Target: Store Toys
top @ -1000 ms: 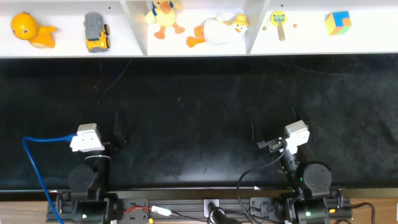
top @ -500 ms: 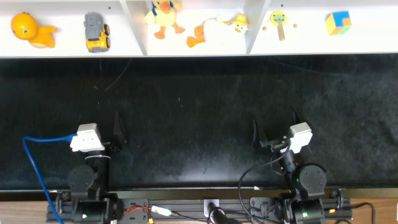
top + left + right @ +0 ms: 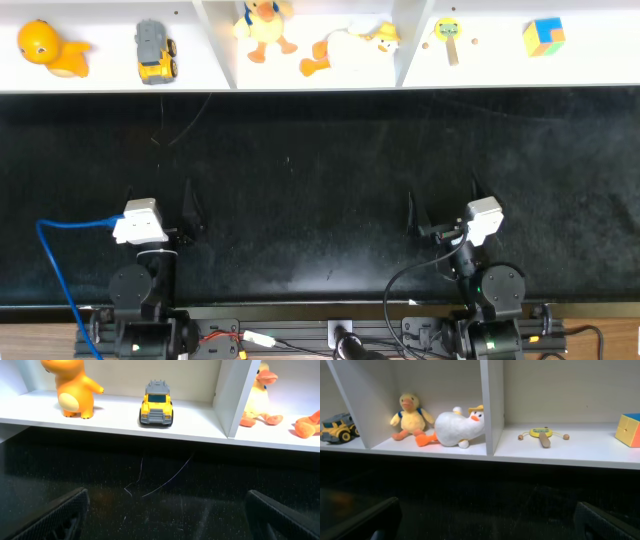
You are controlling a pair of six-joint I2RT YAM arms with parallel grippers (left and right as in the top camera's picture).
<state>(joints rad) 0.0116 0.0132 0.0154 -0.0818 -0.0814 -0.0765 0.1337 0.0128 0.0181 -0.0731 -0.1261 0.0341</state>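
The toy truck (image 3: 156, 404) is stood in the shelf's (image 3: 200, 427) left compartment, long axis front-to-back. Its grille is faced toward the front edge in the left wrist view, its roof shown from above. Left gripper (image 3: 166, 495) and right gripper (image 3: 487, 503) are held spread.

The worktop (image 3: 320, 170) is a black, somewhat glossy surface, finely speckled and marked with thin pale scratches. The shelf unit (image 3: 200, 422) has smooth white panels with a low satin sheen, resembling laminated board. The orange dinosaur-like figure (image 3: 72, 387) is smooth, glossy plastic or vinyl. The toy truck (image 3: 157, 404) is hard plastic, yellow and grey, semi-gloss. The yellow duck (image 3: 410, 416) and the white goose (image 3: 457, 427) are soft, fuzzy plush cloth. The rattle drum (image 3: 542, 435) has a plain wood-like handle and beads. The colour cube (image 3: 629, 430) is smooth plastic. The blue cable (image 3: 60, 260) has a smooth sheath.
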